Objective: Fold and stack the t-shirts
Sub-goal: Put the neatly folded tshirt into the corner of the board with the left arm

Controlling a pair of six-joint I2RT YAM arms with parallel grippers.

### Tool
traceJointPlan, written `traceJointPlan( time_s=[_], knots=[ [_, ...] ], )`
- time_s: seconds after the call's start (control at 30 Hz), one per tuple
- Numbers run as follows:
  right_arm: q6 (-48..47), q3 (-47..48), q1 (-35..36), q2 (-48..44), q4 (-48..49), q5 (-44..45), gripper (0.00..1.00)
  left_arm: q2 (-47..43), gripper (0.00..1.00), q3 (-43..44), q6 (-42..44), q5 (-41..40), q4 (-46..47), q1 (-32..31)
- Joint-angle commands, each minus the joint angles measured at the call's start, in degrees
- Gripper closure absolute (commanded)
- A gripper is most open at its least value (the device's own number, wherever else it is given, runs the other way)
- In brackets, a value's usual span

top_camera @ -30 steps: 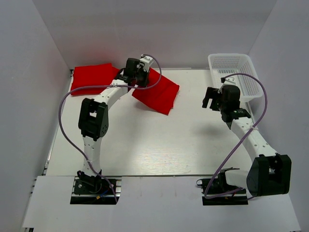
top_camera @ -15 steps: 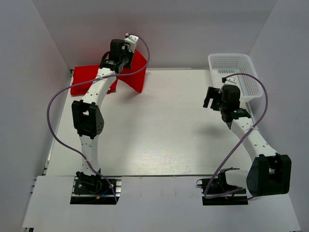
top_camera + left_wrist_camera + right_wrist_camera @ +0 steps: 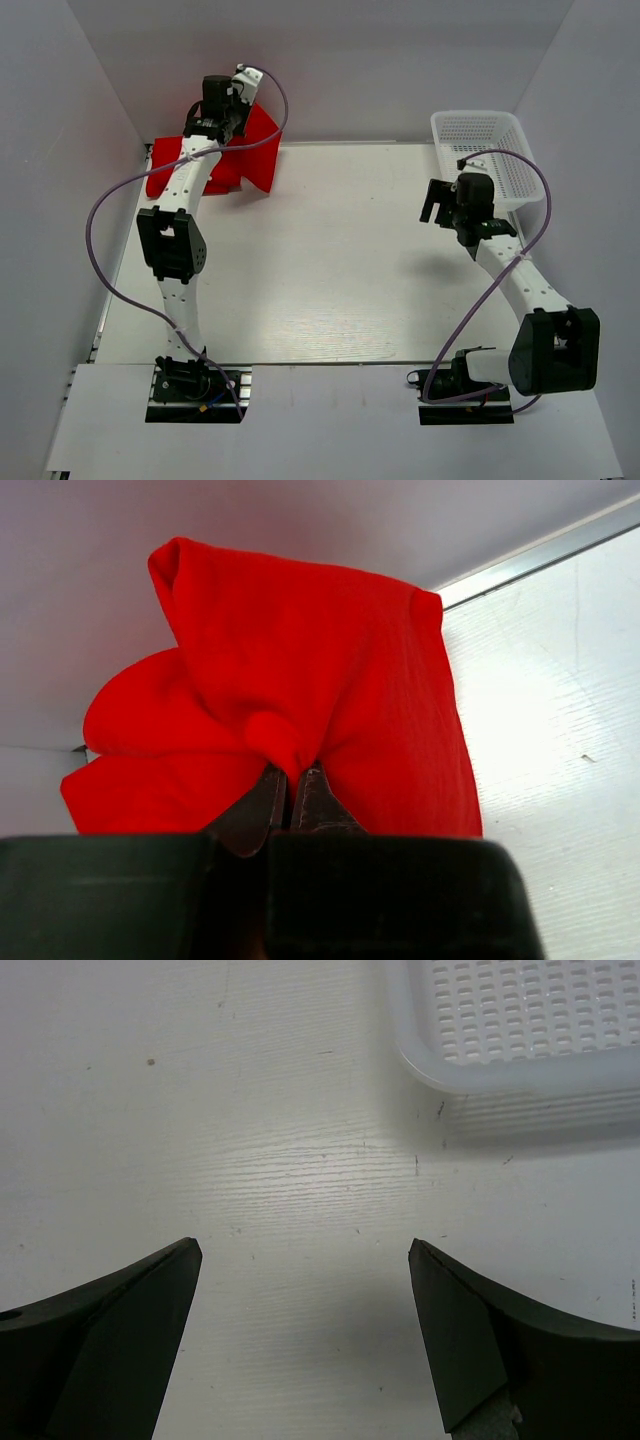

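A folded red t-shirt (image 3: 168, 168) lies at the table's far left corner. My left gripper (image 3: 232, 112) is shut on a second red t-shirt (image 3: 256, 150) and holds it lifted above the first one, its cloth hanging down by the back wall. In the left wrist view the fingers (image 3: 262, 808) pinch a bunch of this hanging shirt (image 3: 330, 670). My right gripper (image 3: 433, 205) is open and empty, just left of the white mesh basket; its fingers (image 3: 120, 1310) are spread wide over bare table.
The white mesh basket (image 3: 486, 133) stands at the far right and its corner (image 3: 520, 1030) shows in the right wrist view. White walls enclose the table on the back and both sides.
My left gripper has carried the held t-shirt left and back, from the table's middle rear to above the folded shirt in the far left corner. The right arm has hardly moved.
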Motion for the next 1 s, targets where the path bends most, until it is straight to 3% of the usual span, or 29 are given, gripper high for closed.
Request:
traceJointPlan(
  time_s=[0.0, 0.97],
  knots=[
    [0.9, 3.4, 0.1, 1.5, 0.4, -1.0, 0.10, -2.4, 1.00, 2.9, 1.5, 0.9, 1.1, 1.1],
    [2.7, 8.0, 0.6, 8.9, 1.8, -6.3, 0.10, -3.3, 1.00, 4.6, 1.6, 0.8, 4.1, 11.9]
  ],
)
